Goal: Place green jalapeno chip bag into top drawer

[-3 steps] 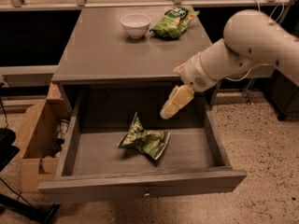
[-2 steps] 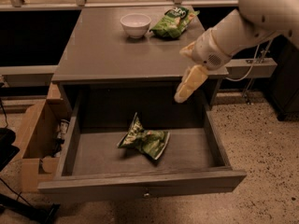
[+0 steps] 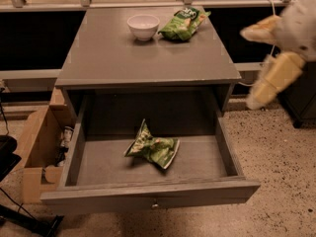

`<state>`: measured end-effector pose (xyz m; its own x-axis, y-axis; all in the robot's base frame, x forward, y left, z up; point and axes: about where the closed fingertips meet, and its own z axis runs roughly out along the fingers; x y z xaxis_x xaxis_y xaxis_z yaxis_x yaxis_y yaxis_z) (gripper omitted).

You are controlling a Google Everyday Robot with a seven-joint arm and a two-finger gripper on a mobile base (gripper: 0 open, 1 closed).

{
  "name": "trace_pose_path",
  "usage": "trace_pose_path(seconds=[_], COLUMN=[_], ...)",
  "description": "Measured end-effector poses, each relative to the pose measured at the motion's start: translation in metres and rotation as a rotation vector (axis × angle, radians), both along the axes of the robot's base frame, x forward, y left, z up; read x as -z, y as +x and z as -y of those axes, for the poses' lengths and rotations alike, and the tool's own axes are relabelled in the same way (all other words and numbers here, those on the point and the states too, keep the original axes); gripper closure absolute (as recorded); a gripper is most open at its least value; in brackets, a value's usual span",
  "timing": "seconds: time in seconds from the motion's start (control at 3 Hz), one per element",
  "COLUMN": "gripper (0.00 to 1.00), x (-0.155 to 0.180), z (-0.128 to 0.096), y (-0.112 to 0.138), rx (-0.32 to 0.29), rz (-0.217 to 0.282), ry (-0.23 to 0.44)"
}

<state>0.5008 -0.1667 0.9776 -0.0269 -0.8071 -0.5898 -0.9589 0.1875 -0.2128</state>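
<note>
The green jalapeno chip bag [image 3: 152, 148], crumpled and light yellow-green, lies on the grey floor of the open top drawer [image 3: 148, 197], near its middle. The drawer is pulled out, with a small round knob on its front. My gripper [image 3: 266, 83] is blurred at the right edge, raised beside the cabinet's right side, well away from the bag and holding nothing that I can see.
On the cabinet top [image 3: 108, 53] stand a white bowl [image 3: 143, 26] and a deeper-green bag [image 3: 183, 23]. A cardboard box [image 3: 37, 152] sits on the floor at the left. Speckled floor lies to the right.
My arm has swung up and to the right, from over the drawer's right side to beyond the cabinet's right edge. The bag has stayed in the drawer.
</note>
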Motion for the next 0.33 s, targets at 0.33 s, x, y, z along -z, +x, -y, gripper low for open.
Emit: trace_pose_path(seconds=[0.33], gripper=[0.0], x=[-0.0122], z=[0.0363], y=[-0.0597], rx=[0.173], rz=[0.065], ry=[0.048])
